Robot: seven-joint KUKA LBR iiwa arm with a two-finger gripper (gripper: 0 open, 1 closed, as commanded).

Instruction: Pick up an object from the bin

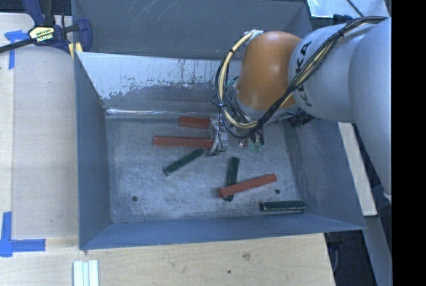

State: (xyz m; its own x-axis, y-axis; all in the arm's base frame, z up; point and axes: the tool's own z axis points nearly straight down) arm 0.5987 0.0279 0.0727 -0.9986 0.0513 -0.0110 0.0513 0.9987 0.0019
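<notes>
My gripper (217, 142) hangs low in the middle of the bin, under the orange wrist cover, with its tip at the right end of a long reddish-brown stick (180, 142). A shorter reddish-brown stick (194, 122) lies just behind it. A dark green stick (184, 162) lies slanted just left of and below the tip.
Further toward the front right lie another dark green stick (231, 171), a slanted reddish-brown stick (247, 186) and a dark green stick (283, 207) near the front wall. The arm and its cables cover the bin's right rear part.
</notes>
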